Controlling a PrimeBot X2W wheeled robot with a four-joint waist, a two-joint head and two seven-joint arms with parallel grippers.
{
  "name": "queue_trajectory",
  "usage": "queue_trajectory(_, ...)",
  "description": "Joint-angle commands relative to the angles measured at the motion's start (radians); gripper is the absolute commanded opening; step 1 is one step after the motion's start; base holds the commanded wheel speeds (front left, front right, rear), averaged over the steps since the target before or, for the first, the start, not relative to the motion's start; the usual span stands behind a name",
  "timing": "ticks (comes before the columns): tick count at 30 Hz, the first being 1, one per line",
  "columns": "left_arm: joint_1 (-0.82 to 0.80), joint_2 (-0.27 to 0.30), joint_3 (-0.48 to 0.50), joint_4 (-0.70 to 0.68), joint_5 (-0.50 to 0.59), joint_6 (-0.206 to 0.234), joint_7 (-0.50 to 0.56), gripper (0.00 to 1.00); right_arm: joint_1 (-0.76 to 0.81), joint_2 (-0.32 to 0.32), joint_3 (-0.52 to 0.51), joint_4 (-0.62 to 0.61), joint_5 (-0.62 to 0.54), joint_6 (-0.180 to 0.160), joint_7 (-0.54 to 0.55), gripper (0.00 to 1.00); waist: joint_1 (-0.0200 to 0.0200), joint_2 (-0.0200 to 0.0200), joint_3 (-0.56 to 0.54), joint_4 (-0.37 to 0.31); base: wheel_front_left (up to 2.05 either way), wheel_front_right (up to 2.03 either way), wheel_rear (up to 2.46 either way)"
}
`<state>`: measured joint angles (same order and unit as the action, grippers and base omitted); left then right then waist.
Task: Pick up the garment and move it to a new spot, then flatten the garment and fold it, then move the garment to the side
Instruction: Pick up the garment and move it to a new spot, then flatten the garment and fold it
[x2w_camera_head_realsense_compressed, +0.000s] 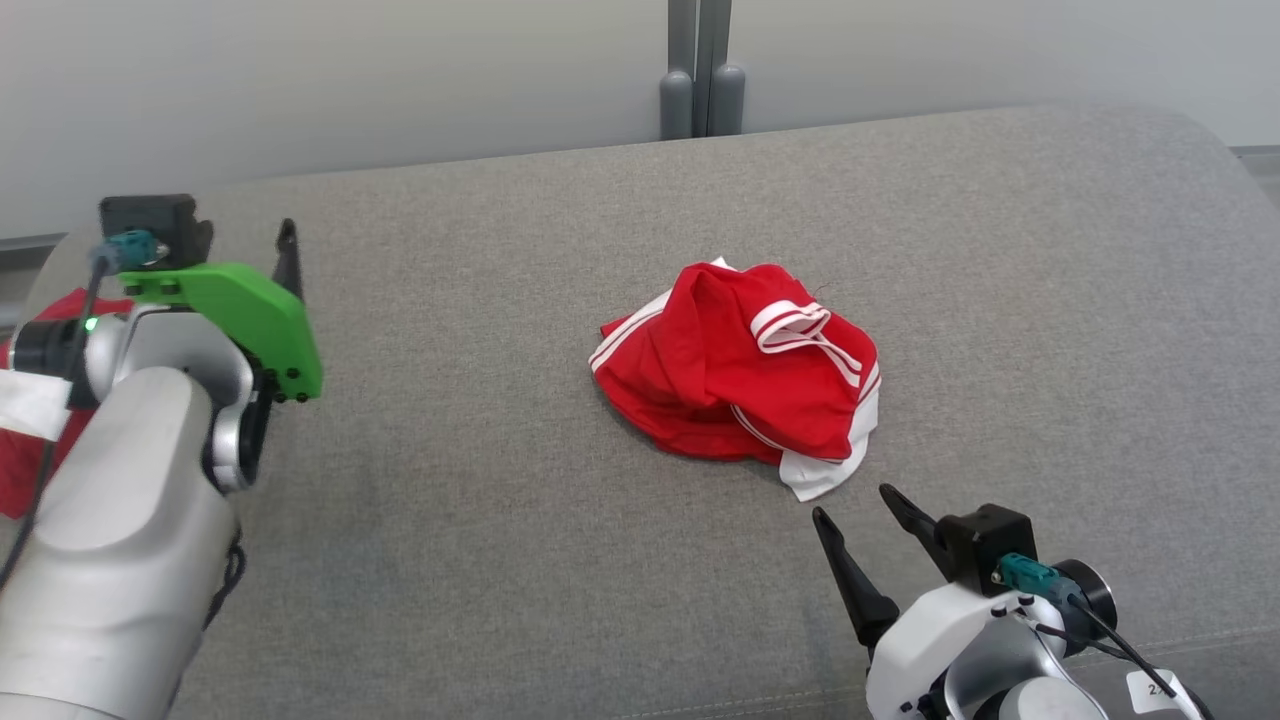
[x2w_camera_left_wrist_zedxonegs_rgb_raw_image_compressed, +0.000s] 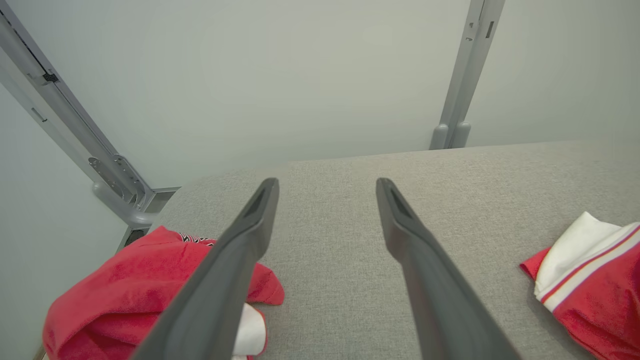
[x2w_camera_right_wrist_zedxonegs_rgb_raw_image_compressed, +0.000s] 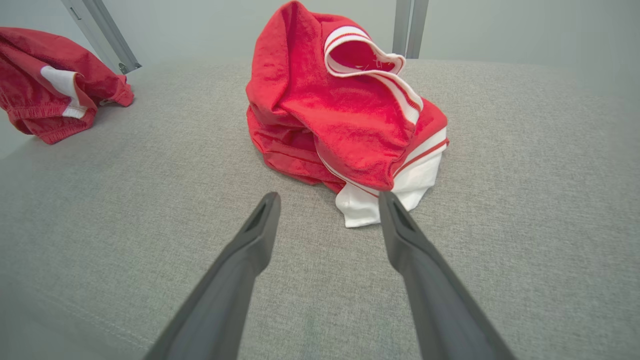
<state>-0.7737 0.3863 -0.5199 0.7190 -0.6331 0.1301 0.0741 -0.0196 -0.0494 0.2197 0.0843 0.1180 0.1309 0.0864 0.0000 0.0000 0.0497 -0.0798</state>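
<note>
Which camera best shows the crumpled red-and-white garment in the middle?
The right wrist view: the garment sits close and whole, striped trim clear. In the head view the garment is whole but smaller; the left wrist view catches one corner.

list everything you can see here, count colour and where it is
garment: one, red with white trim, crumpled in the middle of the cushion
second garment: one, red with a white patch, bunched at the cushion's left edge
cushion: one, grey fabric, under both garments
posts: two, grey, against the wall, one behind the middle, one at the left corner
wall: one, pale grey, behind the cushion
left gripper: one, dark fingers, open and holding nothing, by the second garment
right gripper: one, dark fingers, open and holding nothing, just short of the garment's white corner
</note>
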Motion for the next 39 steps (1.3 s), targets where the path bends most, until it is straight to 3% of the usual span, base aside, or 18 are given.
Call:
queue_trajectory(1, -0.002, -0.007, -0.006, -0.011, 0.001, -0.010, -0.003, 1.00, 0.013, -0.002, -0.004, 0.002, 0.006, 0.000, -0.009, 1.00, 0.0000, 0.0000, -0.019, -0.008, 0.00, 0.00, 0.00)
queue_trajectory(4, 0.008, -0.084, -0.049, -0.060, 0.006, -0.017, 0.003, 1.00, 0.018, -0.002, -0.018, 0.004, 0.003, 0.000, -0.010, 1.00, 0.0000, 0.0000, -0.036, -0.039, 0.00, 0.00, 0.00)
queue_trajectory(17, 0.083, -0.229, -0.155, -0.115, 0.007, -0.041, 0.008, 1.00, 0.033, -0.001, -0.082, -0.004, -0.015, 0.000, -0.019, 1.00, 0.0000, 0.0000, -0.027, -0.174, 0.00, 0.00, 0.00)
queue_trajectory(27, 0.074, -0.284, -0.236, -0.102, 0.045, -0.047, 0.019, 1.00, 0.015, -0.001, -0.062, 0.011, 0.009, 0.000, -0.035, 1.00, 0.0000, 0.0000, -0.001, -0.261, 0.00, 0.00, 0.00)
queue_trajectory(39, 0.008, -0.278, -0.284, -0.035, 0.108, 0.013, 0.043, 1.00, -0.009, -0.001, -0.046, 0.036, 0.033, 0.000, -0.066, 1.00, 0.0000, 0.0000, 0.059, -0.333, 0.00, 0.00, 0.00)
